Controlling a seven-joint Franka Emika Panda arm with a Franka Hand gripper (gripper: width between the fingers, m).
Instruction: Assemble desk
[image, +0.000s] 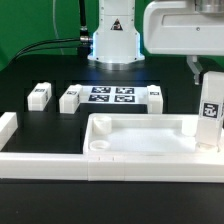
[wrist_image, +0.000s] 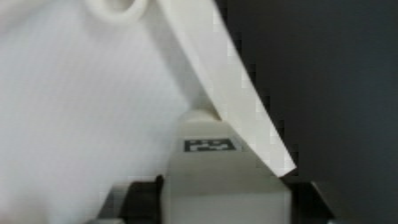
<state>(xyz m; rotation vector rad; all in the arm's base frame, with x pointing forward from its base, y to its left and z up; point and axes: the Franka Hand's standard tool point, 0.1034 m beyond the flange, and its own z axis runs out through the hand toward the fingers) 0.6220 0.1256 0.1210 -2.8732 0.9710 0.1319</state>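
The white tray-like tabletop (image: 150, 135) lies rim up at the front of the table. My gripper (image: 203, 74) is shut on a white square leg (image: 210, 110), holding it upright by its top at the tabletop's end on the exterior view's right. In the wrist view the leg (wrist_image: 214, 160), with its tag, fills the gap between my dark fingers (wrist_image: 143, 200), and my gripper (wrist_image: 219, 198) sits over the tabletop's rim (wrist_image: 231, 90). Three more legs lie on the table: two at the exterior view's left (image: 40, 95) (image: 70, 98) and one (image: 155, 97) beside the marker board.
The marker board (image: 110, 97) lies flat behind the tabletop. White border rails run along the exterior view's left (image: 8, 130) and the front (image: 45, 160). The robot base (image: 113, 40) stands at the back.
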